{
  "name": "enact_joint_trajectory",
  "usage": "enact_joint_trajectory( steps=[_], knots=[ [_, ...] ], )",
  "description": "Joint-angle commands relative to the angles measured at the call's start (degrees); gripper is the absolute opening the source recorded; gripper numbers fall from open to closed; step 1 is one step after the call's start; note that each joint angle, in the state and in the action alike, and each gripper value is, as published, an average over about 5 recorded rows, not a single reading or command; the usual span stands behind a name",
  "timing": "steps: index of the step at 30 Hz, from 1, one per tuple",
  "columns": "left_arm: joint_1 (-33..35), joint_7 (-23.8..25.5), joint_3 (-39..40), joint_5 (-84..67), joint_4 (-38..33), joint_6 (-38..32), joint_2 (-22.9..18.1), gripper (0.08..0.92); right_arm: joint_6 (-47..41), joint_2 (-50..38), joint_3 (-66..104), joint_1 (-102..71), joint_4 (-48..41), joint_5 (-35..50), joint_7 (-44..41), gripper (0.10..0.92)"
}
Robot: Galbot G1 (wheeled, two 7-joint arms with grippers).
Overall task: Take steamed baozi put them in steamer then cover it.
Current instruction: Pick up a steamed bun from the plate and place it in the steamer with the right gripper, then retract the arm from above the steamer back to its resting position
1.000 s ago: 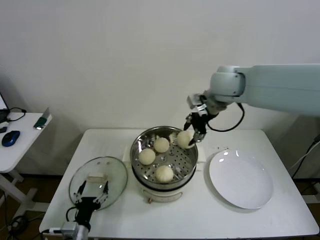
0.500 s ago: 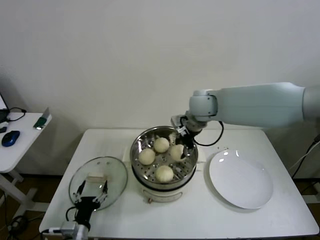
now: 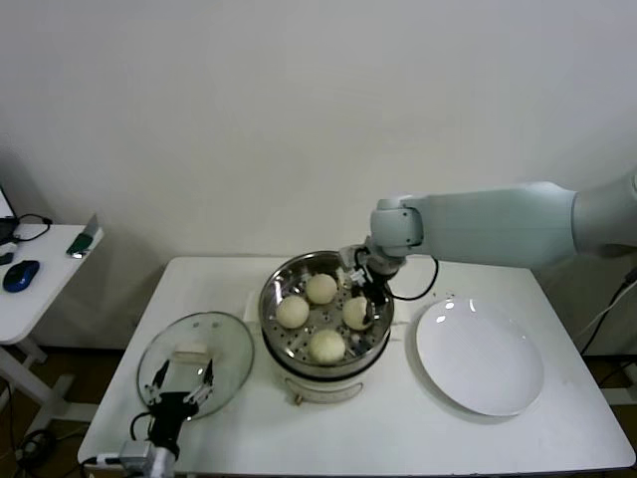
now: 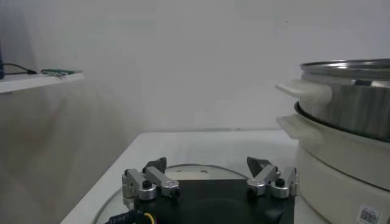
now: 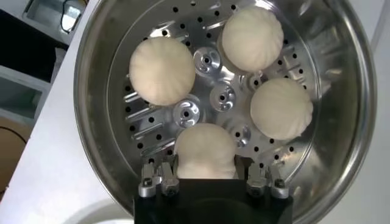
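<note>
Reaching down into the steamer (image 3: 326,299), the right gripper (image 5: 206,176) has its fingers around one steamed baozi (image 3: 356,312) at the right side of the perforated tray. Three more buns are sitting on that tray: one at the far side (image 3: 320,288), one at the left (image 3: 293,312) and one at the near side (image 3: 326,346). The left gripper (image 3: 180,382) is hovering with its fingers spread apart over the near edge of the cover (image 3: 196,361), which is lying flat on the table (image 3: 398,438) left of the steamer. A white plate (image 3: 480,357) is resting to the right.
</note>
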Motion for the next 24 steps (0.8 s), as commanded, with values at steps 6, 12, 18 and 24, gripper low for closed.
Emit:
enact_joint_trajectory(
  steps=[6,12,18,24],
  knots=[
    [0.0,-0.2,-0.1,-0.1,0.0,0.1,0.1,0.823,2.7,-1.0,2.8,2.4,-1.7,2.5,-1.5,0.765],
    [0.0,-0.3,-0.1,-0.3,-0.3,0.4,0.2,0.823,2.8,-7.2,9.3,5.1,-1.5,9.7,-1.1,0.821],
    [0.1,-0.5,-0.2,-1.1,-0.9,0.9,0.6,0.823,-1.1,-19.5,26.0,-3.3,2.7,18.4,15.0,0.823],
    [-0.5,-1.4,-0.1,-1.5,-1.4,-0.1,0.9,0.823,-0.3,-30.4,51.8,-24.6,7.4,15.4,35.5,0.823]
  ],
)
